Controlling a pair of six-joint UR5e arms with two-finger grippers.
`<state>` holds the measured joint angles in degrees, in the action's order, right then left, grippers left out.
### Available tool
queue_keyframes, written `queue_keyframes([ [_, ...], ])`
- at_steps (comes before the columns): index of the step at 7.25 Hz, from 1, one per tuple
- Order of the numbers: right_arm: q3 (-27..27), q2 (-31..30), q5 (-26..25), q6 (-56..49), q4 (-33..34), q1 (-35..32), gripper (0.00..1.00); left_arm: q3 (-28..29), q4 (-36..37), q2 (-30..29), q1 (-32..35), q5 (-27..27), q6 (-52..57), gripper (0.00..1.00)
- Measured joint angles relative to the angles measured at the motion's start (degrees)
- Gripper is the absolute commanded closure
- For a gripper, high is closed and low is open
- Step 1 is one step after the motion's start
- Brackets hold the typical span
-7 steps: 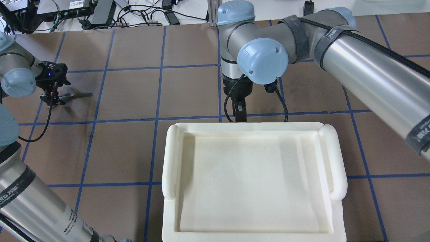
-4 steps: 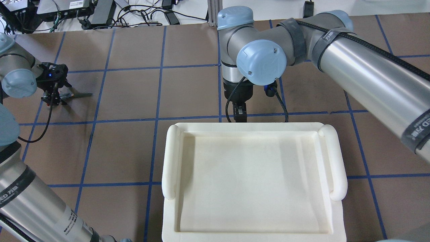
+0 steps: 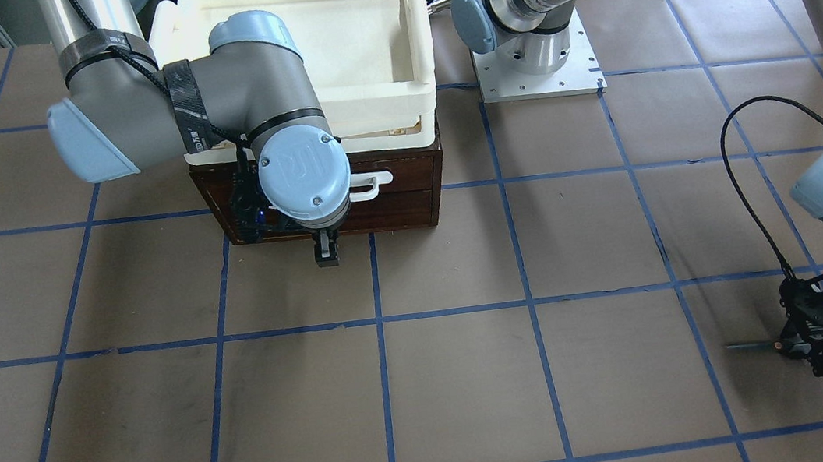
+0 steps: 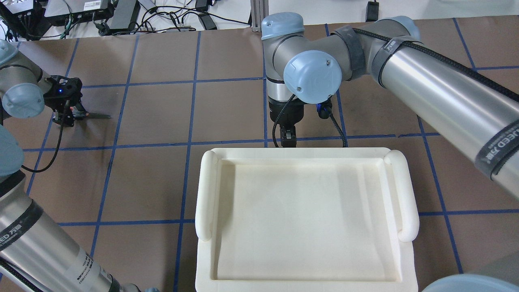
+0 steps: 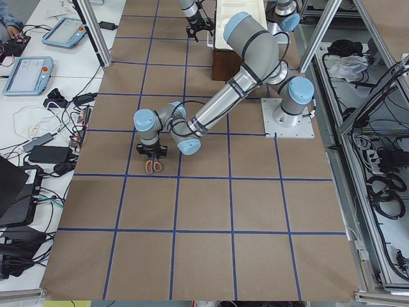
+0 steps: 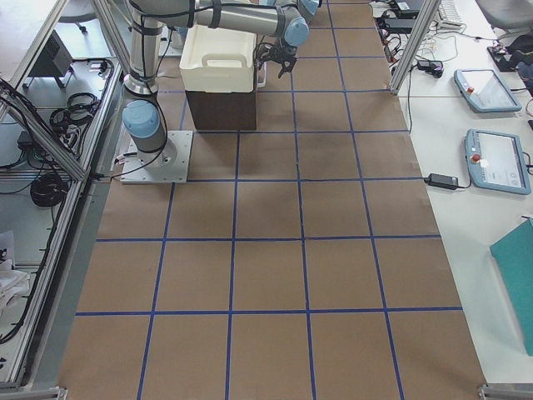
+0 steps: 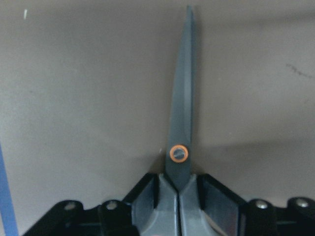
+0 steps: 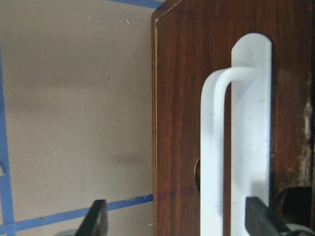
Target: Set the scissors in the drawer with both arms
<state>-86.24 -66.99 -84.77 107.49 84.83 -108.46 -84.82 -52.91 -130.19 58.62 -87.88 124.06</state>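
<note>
The scissors [image 7: 183,113] sit low over the brown table at its far left, with the dark blade pointing away from my left gripper [image 7: 179,199]. That gripper is closing on the scissors just behind the orange pivot. They also show in the overhead view [image 4: 95,116], next to the left gripper [image 4: 67,115]. The orange-lined loops show in the exterior left view [image 5: 153,167]. My right gripper [image 8: 179,219] is open, one finger on each side of the drawer's white bar handle [image 8: 236,137]. The dark brown drawer [image 3: 397,205] is closed.
A cream-white plastic tray [image 4: 204,194] sits on top of the drawer cabinet [image 6: 221,108] and hides the cabinet in the overhead view. Blue tape lines grid the brown table. The left arm's base plate [image 3: 536,66] stands beside the cabinet. Cables and electronics lie beyond the far edge.
The left gripper's fingers have drawn closer together on the scissors, and the blade has barely shifted. The right wrist has moved slightly nearer the drawer front.
</note>
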Motion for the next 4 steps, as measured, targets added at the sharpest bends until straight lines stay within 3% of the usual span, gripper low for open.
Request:
queue_keyframes([
  [4,-0.1,0.9,0.9,0.2,0.1,0.0,0.0,0.0,-0.1,0.4,0.0,0.3,0.7,0.88],
])
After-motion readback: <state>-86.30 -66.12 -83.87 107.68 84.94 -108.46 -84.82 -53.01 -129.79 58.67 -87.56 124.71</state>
